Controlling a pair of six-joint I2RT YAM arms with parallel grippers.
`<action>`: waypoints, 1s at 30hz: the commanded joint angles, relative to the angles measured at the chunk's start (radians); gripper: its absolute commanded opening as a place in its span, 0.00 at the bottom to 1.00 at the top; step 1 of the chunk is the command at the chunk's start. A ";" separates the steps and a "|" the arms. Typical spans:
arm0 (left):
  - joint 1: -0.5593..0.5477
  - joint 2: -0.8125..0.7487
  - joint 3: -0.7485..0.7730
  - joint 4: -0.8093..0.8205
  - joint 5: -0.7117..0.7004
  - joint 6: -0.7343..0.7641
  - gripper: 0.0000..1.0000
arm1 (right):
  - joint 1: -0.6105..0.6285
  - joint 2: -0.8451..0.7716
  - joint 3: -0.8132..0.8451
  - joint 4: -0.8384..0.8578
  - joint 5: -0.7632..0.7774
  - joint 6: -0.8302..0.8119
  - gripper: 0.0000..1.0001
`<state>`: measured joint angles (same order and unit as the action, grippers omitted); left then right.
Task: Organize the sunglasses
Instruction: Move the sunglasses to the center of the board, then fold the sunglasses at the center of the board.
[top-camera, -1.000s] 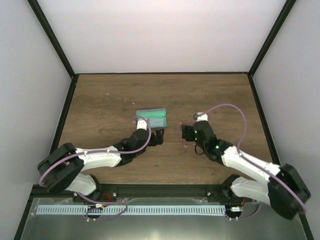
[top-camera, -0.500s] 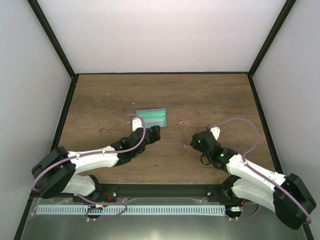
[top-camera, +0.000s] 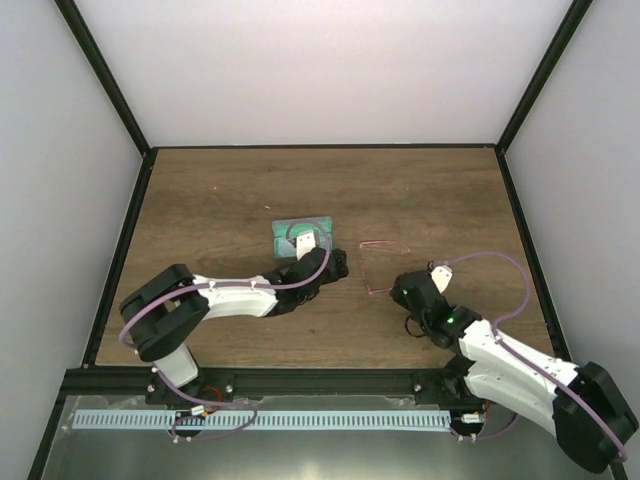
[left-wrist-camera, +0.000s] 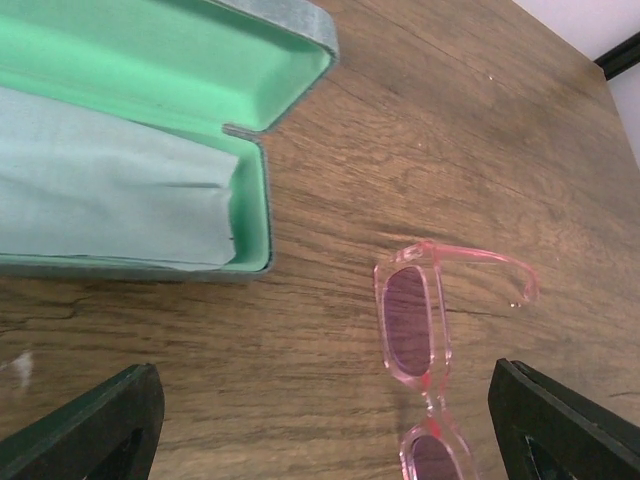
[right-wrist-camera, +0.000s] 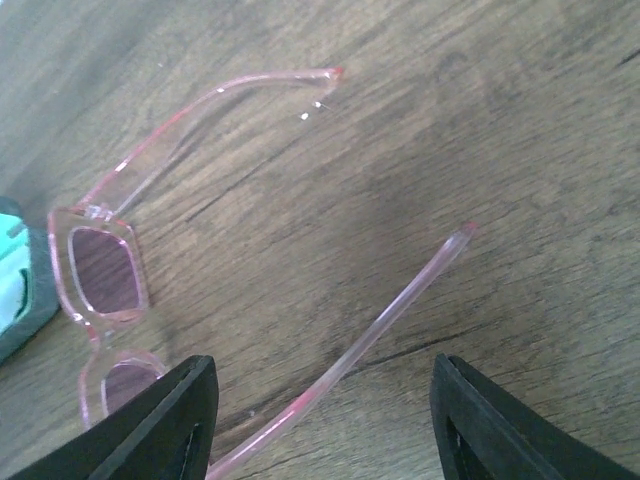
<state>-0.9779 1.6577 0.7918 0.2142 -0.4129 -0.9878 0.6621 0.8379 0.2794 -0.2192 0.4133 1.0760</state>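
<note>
Pink translucent sunglasses (top-camera: 367, 268) lie on the wooden table with both temples unfolded, right of an open green case (top-camera: 290, 228). In the left wrist view the case (left-wrist-camera: 180, 60) holds a pale cloth (left-wrist-camera: 100, 190), and the sunglasses (left-wrist-camera: 412, 320) lie on the wood just inside the right finger. My left gripper (top-camera: 338, 264) (left-wrist-camera: 325, 440) is open between case and sunglasses, holding nothing. My right gripper (top-camera: 400, 290) (right-wrist-camera: 325, 430) is open near the temple ends. The near temple (right-wrist-camera: 390, 320) runs between its fingers without touching either one.
Black posts and white walls enclose the table (top-camera: 220, 190) on three sides. The left arm's wrist hangs over the right part of the case. Bare wood lies behind the case and along both sides.
My left gripper has swung right, from the case towards the sunglasses. My right gripper has drawn back from over the sunglasses towards the near edge, leaving them on the table.
</note>
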 joint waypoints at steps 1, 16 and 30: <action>-0.005 0.052 0.070 0.012 0.017 0.014 0.91 | -0.025 0.064 0.000 0.069 -0.001 0.014 0.59; -0.006 0.244 0.264 -0.057 0.098 0.033 0.88 | -0.086 0.211 0.038 0.156 -0.047 -0.033 0.52; -0.007 0.314 0.336 -0.126 0.093 0.058 0.74 | -0.101 0.284 0.067 0.195 -0.071 -0.062 0.41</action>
<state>-0.9806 1.9606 1.0966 0.1093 -0.3225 -0.9478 0.5674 1.1023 0.2962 -0.0509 0.3355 1.0241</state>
